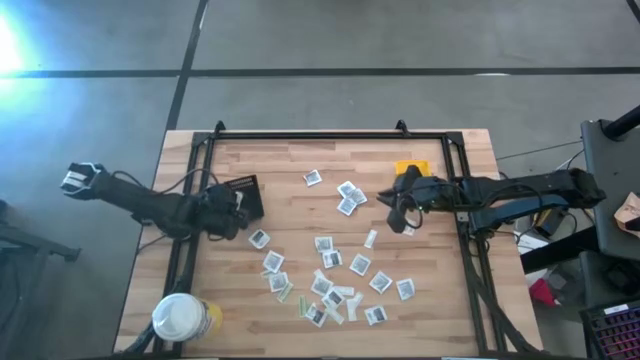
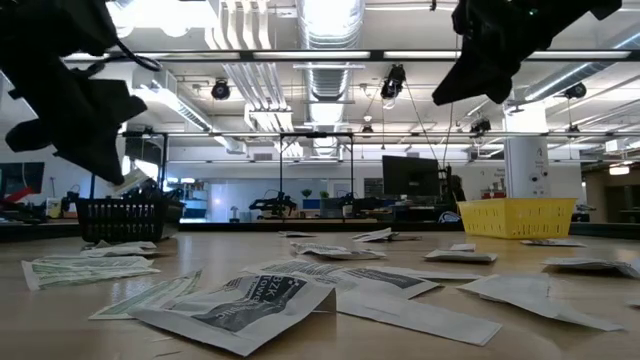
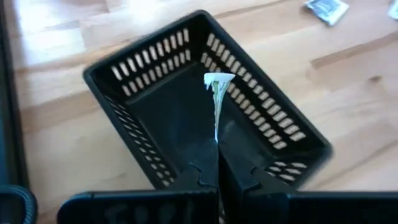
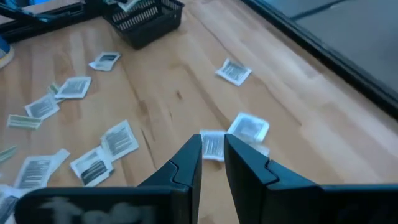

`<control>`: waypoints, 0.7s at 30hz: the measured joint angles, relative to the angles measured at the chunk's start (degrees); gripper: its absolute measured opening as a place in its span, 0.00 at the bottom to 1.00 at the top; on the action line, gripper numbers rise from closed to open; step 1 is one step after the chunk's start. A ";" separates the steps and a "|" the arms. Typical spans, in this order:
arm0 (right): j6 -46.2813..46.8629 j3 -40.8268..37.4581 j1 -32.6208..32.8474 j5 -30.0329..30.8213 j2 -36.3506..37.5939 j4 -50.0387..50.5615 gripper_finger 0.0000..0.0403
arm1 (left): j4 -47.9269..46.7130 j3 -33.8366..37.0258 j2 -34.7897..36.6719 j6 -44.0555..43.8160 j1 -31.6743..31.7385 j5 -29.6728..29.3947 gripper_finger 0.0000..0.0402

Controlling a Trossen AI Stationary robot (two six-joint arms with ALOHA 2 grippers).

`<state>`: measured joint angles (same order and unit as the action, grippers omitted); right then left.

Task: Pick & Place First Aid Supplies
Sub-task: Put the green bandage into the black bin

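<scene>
Above black basket (image 3: 205, 118), left pincer (image 3: 217, 146) pinching strip (image 3: 217, 99)

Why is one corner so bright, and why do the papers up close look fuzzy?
High view: glare from a light whitens the floor at the left edge. Low view: the nearest packet lies close to the camera and looks soft; ceiling lights blow out white, and the arms show as dark shapes.
</scene>
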<state>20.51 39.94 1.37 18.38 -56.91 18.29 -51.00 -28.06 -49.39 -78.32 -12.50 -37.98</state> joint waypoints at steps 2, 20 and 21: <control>-1.72 0.00 0.00 0.16 -1.04 -1.77 0.16 | -0.01 0.31 0.04 2.02 1.86 0.73 0.00; -2.71 0.45 0.00 -0.19 -13.03 -8.90 0.16 | 7.82 0.27 -3.40 19.11 12.34 7.65 0.00; -2.71 0.54 0.00 -0.22 -13.23 -8.73 0.16 | 7.88 0.27 -3.70 19.24 12.34 7.65 0.00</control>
<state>17.80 40.48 1.37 18.16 -70.14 9.56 -43.12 -27.79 -53.08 -59.07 -0.16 -30.33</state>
